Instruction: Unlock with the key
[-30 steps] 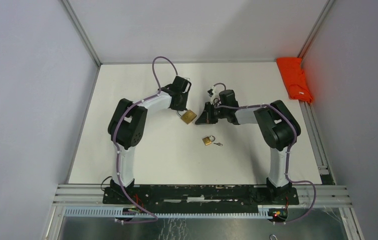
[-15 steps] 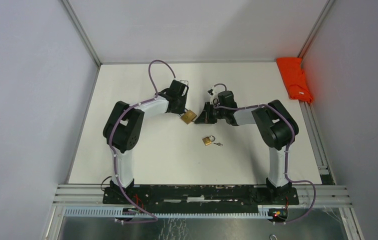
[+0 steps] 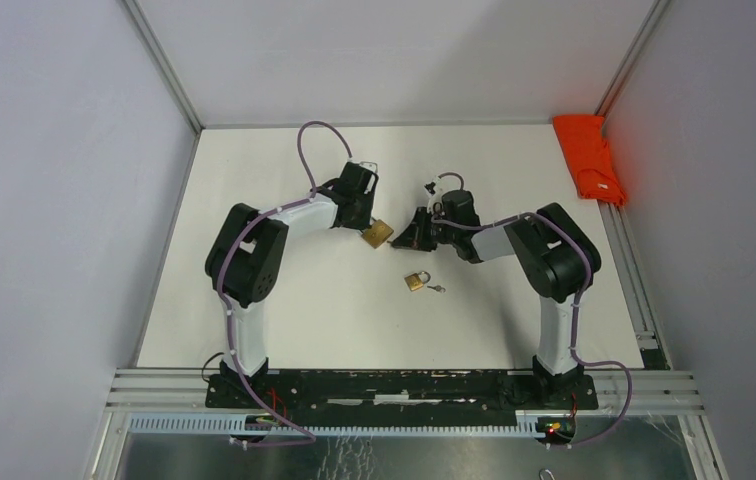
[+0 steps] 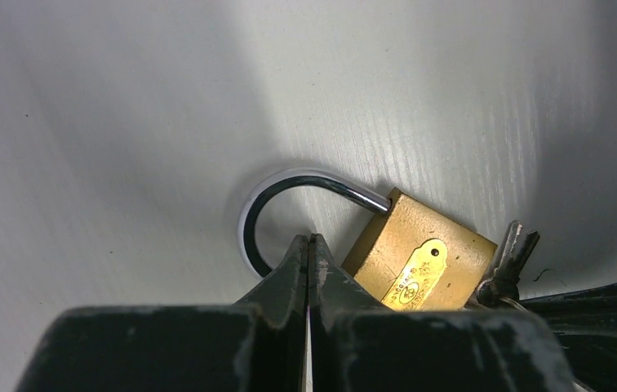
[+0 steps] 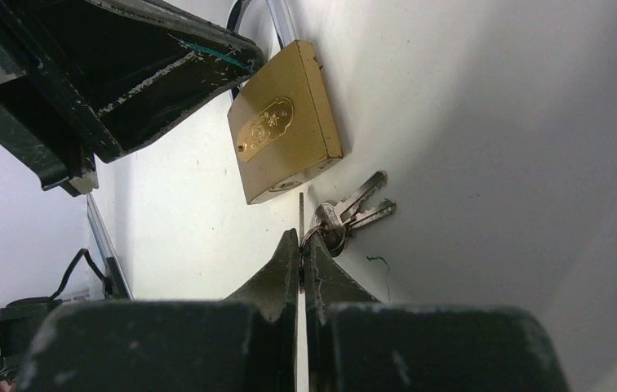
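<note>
Left wrist view: the left fingers (image 4: 287, 278) are shut on nothing at the steel shackle (image 4: 289, 181) of the brass padlock (image 4: 419, 261), which lies mid-desk (image 3: 284, 300). Just right of it, the right fingers (image 5: 282, 273) are clamped tight on a key (image 5: 300, 214), with spare keys (image 5: 358, 204) hanging beside the lock's base.

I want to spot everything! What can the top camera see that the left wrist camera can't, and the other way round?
Only the top view: a smaller second padlock lying by itself, and an orange cloth at the right edge. Only the left wrist view: the curved steel shackle and the oval label on the lock's face. Both: the big brass padlock and the shut left claw at it.
</note>
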